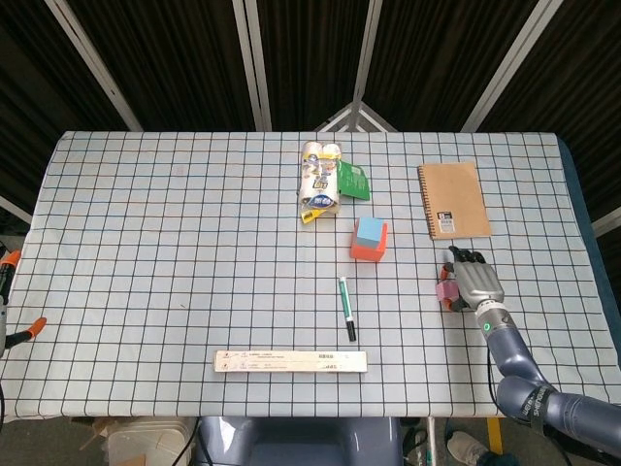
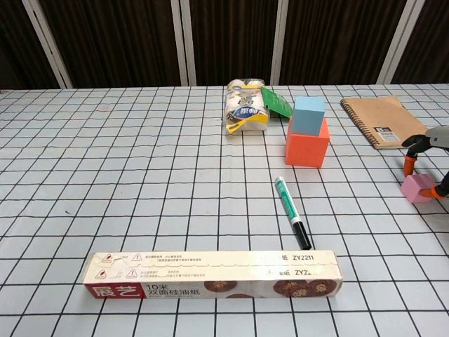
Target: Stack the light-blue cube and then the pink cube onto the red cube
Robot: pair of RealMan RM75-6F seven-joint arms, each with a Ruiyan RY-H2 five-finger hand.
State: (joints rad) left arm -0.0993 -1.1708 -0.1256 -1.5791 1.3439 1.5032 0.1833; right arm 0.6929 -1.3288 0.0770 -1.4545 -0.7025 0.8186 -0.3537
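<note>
The light-blue cube [image 1: 370,230] is already sitting on top of the red cube [image 1: 367,250], near the middle of the checkered worktop [image 1: 175,252] — the pair is standing just in front of a pack of rolls [image 1: 320,179] with a green card [image 1: 353,180] beside it. The pink cube [image 2: 419,188] is lying on the cloth well to the right of the stack, not yet on it.

The right hand [image 1: 473,283] is reaching over the pink cube from the near right edge, palm down; in the chest view orange-tipped fingers [image 2: 409,165] are showing on either side of the cube, apart from one another, but I cannot tell whether they are actually gripping it or only bracketing it. The left hand is showing only at the far left edge of the head view.

A brown spiral notebook [image 1: 453,199] is lying behind the right hand. A green-and-black marker [image 1: 345,308] is lying in front of the stack, and a long flat box [image 1: 291,361] is sitting nearest the front edge.
</note>
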